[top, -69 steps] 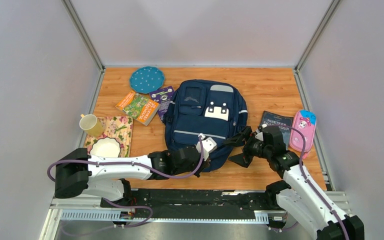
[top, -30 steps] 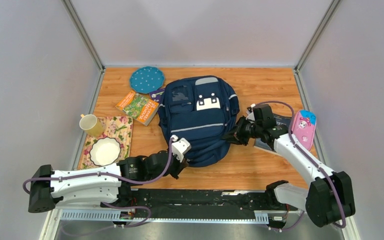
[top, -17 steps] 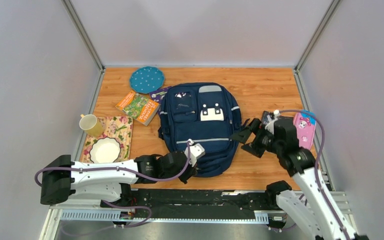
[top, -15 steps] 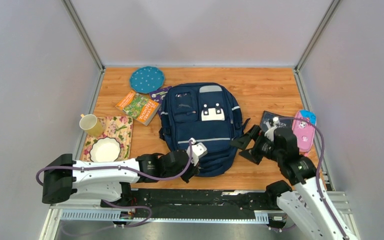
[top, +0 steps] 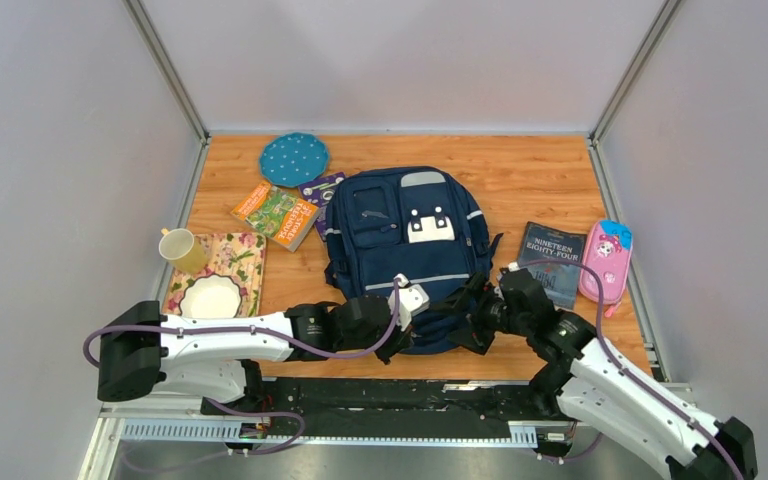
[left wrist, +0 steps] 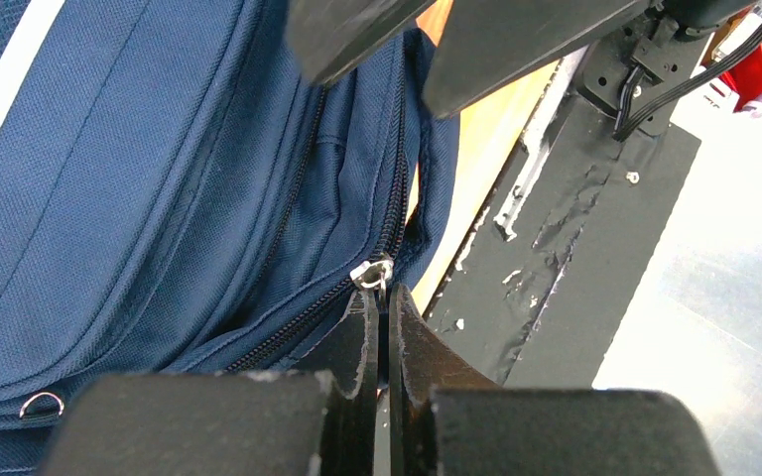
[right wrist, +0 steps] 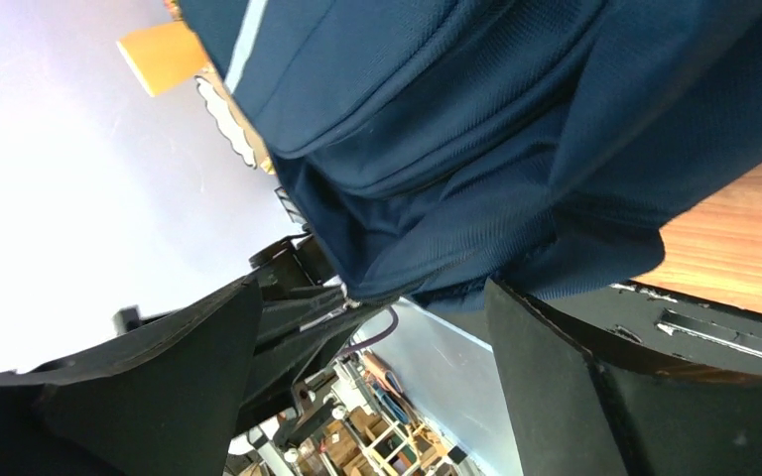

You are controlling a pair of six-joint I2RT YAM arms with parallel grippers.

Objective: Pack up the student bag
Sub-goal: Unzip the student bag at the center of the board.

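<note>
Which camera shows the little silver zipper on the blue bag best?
The left wrist view: the zipper pull shines close up, pinched by the left gripper. The top view is too far away to show it. The right wrist view shows mostly blue fabric of the student bag.

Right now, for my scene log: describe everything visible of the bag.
The bag is navy fabric, lying front up on the table, with front pockets, a light stripe and a white patch. The left fingers pinch a metal zipper pull at its near edge; the open right fingers straddle its near right corner.
</note>
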